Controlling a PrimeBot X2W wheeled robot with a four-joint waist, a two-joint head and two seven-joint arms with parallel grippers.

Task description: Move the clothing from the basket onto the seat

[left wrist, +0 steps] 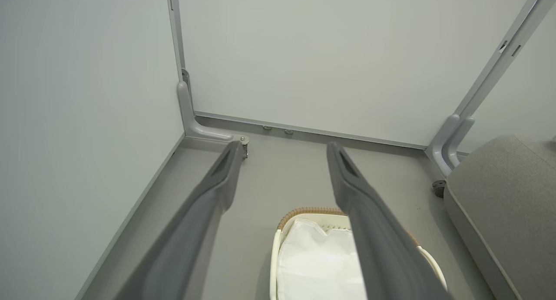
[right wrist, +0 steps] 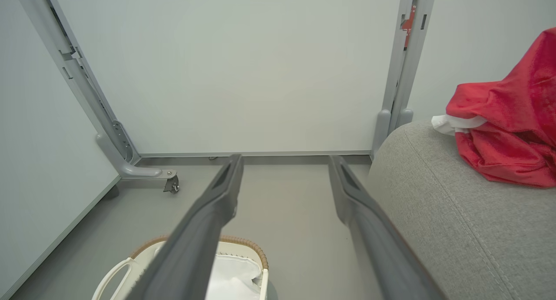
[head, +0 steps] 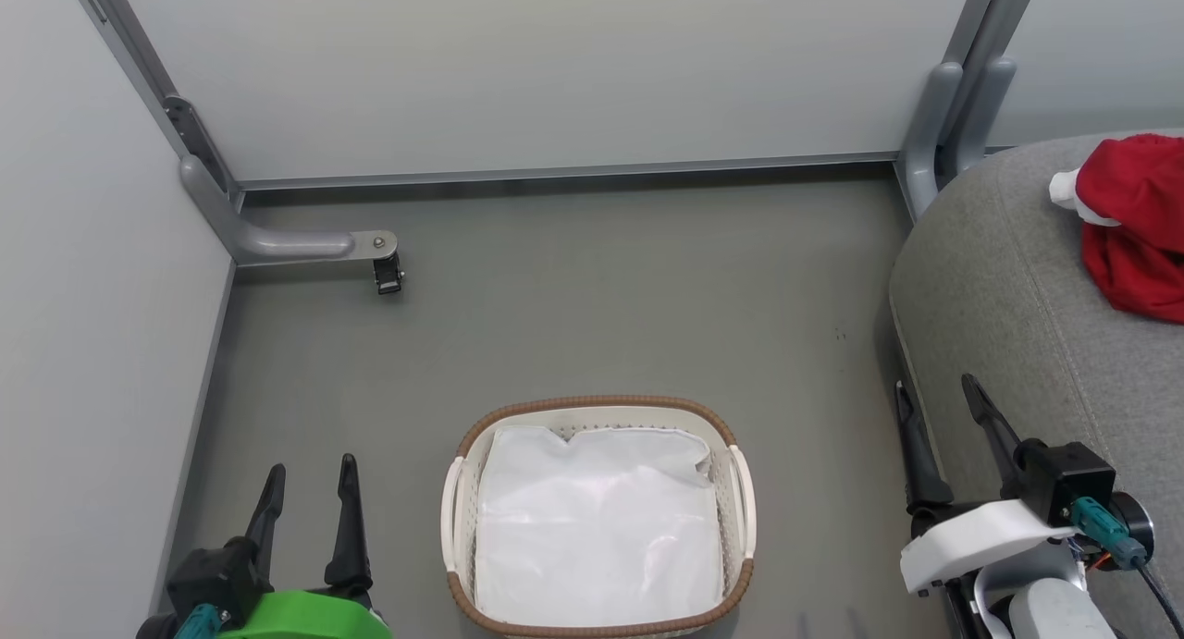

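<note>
nearest the lens are the two hands, the left hand (head: 312, 468) at the lower left and the right hand (head: 935, 387) at the lower right. the clothing (head: 1133, 227) lies as a crumpled red heap with a bit of white trim on top of the seat (head: 999, 297). it is at the far right and cut by the frame edge, so i cannot tell whether it is one garment or two. the basket (head: 601, 403) stands on the floor (head: 601, 288) between the hands, well apart from the heap. inside it i see the white liner (head: 592, 528) and no red. beyond are pale partition panels (head: 555, 66) on grey feet, one with a small caster (head: 388, 276).

judged from this, the moving looks finished, and the step in hand is a check and a rest. to do it well, look over the liner's folds for any red tucked under and leave the liner where it is. keep both arms off the basket rim and off the heap so nothing is dragged off the seat.

the left hand's fingers stand wide apart, holding nothing and touching nothing, over the floor left of the basket. the right hand's fingers are likewise spread wide and empty, just beside the seat's rounded edge. whether the outer one brushes the fabric i cannot tell.
</note>
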